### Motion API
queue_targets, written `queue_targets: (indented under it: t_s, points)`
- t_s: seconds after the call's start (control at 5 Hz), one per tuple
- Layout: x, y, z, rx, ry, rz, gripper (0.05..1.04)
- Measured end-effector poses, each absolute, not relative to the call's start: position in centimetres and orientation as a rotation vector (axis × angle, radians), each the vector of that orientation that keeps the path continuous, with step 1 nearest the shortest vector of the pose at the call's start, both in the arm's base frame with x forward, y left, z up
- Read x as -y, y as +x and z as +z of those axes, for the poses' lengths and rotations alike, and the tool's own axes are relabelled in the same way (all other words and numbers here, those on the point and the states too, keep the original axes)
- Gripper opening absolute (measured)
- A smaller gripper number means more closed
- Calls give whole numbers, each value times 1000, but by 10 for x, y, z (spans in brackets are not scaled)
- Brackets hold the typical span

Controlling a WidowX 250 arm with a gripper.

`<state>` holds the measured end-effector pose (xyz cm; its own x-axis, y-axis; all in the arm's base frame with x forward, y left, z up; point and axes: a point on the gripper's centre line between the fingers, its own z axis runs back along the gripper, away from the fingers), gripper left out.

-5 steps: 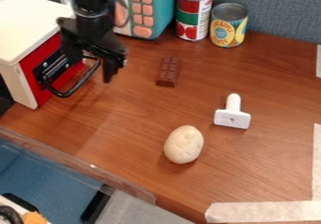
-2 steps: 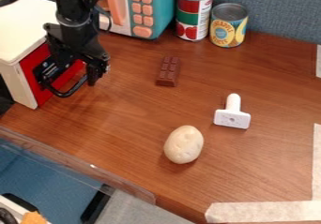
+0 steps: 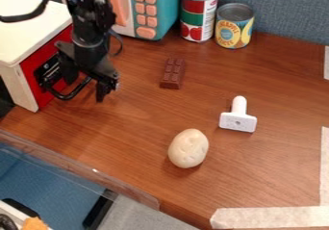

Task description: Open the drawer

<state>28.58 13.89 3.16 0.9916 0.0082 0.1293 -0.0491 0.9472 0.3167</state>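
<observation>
The brown table [image 3: 270, 171] lies under the claw [image 3: 85, 83]. Just beside the claw, at the view's left, is the white cabinet [image 3: 29, 27] with its red drawer [image 3: 32, 64], which looks closed to me. I have the claw open, its fingers apart and seemingly around the black handle [image 3: 66, 98], I think to catch it for pulling; contact I cannot tell. The potato [image 3: 188, 148], white tool [image 3: 238, 121] and chocolate bar [image 3: 172, 73] are apart from the claw, so probably outside the drawer's way.
</observation>
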Motion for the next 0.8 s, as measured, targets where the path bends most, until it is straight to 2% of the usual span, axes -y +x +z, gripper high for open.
queue_targets:
  t_s: [0.4,0.6,0.8]
  points:
    - [-137,285,26,110,285,72,366]
    - [-131,281,39,128,258,76,163]
    - [-117,281,43,133,209,57,124]
